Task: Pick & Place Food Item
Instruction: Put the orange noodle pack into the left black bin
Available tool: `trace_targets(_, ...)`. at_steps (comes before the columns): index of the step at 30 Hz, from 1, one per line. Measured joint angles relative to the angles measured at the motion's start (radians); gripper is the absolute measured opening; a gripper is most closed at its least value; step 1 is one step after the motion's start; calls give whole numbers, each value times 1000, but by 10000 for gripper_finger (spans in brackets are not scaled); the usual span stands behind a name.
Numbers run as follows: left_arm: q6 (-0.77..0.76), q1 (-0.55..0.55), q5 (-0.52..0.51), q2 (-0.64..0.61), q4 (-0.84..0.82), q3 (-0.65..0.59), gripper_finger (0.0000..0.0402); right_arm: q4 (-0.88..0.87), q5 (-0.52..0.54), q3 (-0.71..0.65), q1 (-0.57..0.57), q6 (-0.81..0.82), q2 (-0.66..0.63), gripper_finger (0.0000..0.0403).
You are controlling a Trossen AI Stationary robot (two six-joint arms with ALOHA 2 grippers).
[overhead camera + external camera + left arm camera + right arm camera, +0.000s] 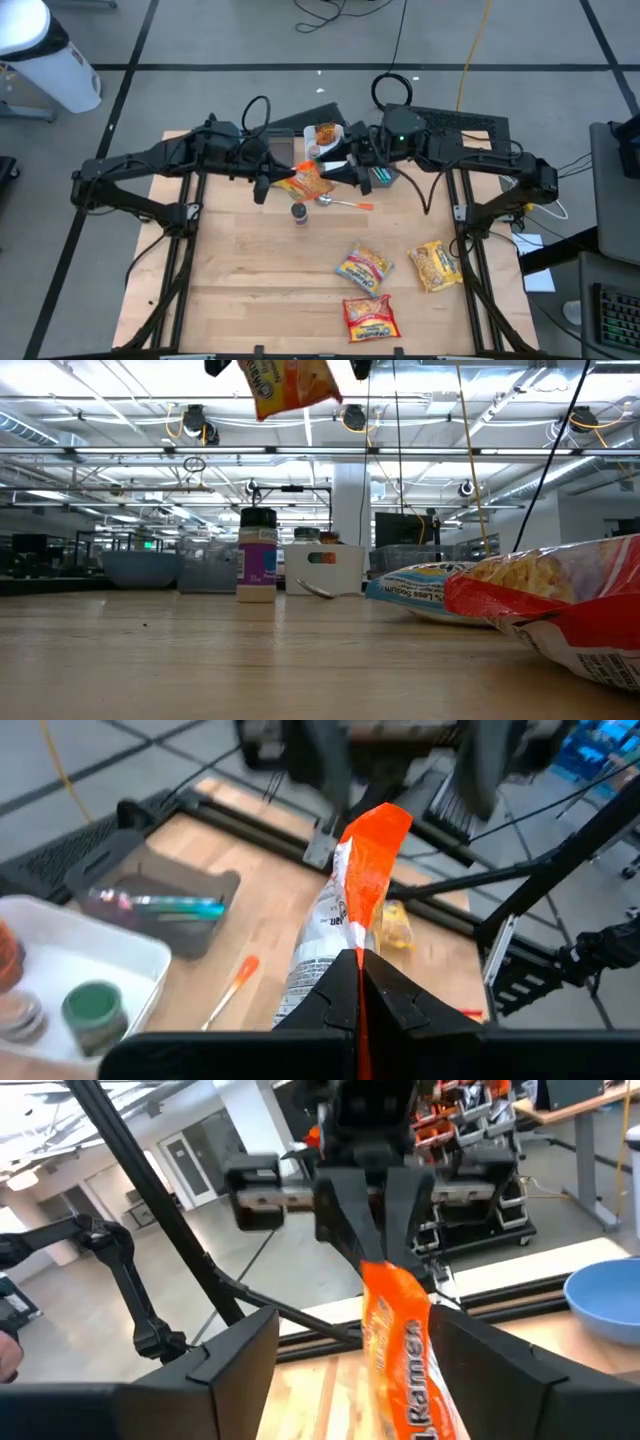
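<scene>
I'm watching the left hand pinching the orange ramen packet by its edge, fingers pressed together on the seam, and it's holding the packet up in the air above the far middle of the wooden surface. In the low view the packet is hanging clear over the spice jar, nothing touching underneath. The right hand is sitting just beside it on the opposite side, fingers spread wide with the packet running between them, and as far as I'm seeing from the right wrist view they aren't pressing on it, though the near end is partly cut off.

Below the packet, the jar is standing upright, with a spoon with an orange handle lying just beside it. A white tray of small containers is sitting at the far edge. Three more noodle packets are lying flat toward the near right: one, a yellow one, and a red one.
</scene>
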Motion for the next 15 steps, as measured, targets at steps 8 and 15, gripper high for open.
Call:
trace_targets(8,24,43,32,-10,-65,0,1,-114,4,0,-19,-52,-90,262)
trace_targets(15,163,217,192,-13,-243,0,1,-221,93,-1,-18,-97,-111,255)
